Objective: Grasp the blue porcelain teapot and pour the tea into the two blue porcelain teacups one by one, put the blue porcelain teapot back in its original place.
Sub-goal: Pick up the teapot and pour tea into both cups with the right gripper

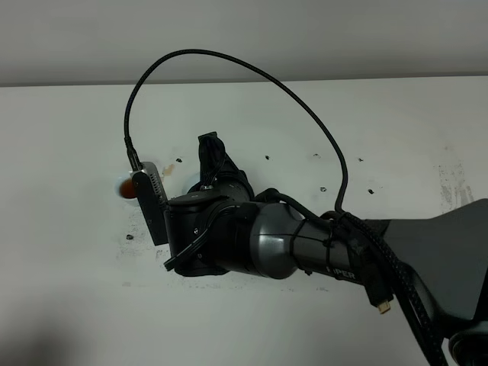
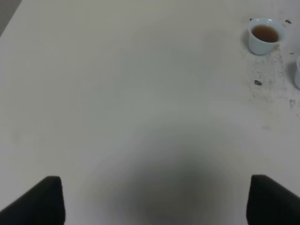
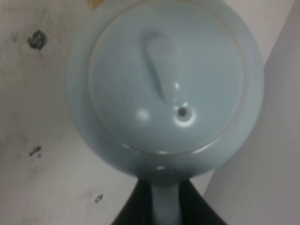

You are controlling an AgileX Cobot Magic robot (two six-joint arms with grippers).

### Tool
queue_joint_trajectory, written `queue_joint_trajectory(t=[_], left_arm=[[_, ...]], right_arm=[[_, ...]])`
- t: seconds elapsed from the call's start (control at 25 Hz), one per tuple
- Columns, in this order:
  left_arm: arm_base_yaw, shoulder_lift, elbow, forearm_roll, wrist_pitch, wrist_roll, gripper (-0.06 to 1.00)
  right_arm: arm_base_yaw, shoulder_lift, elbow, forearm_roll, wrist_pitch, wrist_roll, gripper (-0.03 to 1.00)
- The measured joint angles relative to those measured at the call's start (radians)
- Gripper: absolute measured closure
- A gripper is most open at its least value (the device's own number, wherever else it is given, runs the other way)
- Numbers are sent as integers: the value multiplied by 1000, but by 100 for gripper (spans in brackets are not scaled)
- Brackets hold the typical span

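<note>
The blue porcelain teapot (image 3: pixel 166 79) fills the right wrist view, seen from above with its knobbed lid on. Its handle (image 3: pixel 165 208) runs between the dark fingers (image 3: pixel 133 211) of my right gripper (image 3: pixel 165 213), which is shut on it. In the exterior high view the right arm reaches across to the left of the middle, and its gripper (image 1: pixel 212 156) hides the teapot. One teacup (image 2: pixel 266 35) (image 1: pixel 124 187) holds brown tea. A sliver of a second pale teacup (image 2: pixel 297 72) shows at the frame's edge. My left gripper (image 2: pixel 157 201) hovers open over bare table, away from the cups.
The white table (image 1: pixel 69 137) carries dark specks and stains around the cups (image 2: pixel 258 83). A black cable (image 1: pixel 229 61) arcs above the right arm. The right wrist camera (image 1: pixel 151 202) partly covers the filled cup.
</note>
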State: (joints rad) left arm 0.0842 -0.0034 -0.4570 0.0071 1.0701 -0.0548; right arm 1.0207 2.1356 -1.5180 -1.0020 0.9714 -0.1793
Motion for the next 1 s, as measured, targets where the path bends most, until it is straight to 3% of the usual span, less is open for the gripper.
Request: queue_joint_trajectory(t=[1.0], left_arm=[[0, 0, 0, 0, 0, 0, 19]], right_arm=[[21, 0, 0, -33, 36, 20, 93]])
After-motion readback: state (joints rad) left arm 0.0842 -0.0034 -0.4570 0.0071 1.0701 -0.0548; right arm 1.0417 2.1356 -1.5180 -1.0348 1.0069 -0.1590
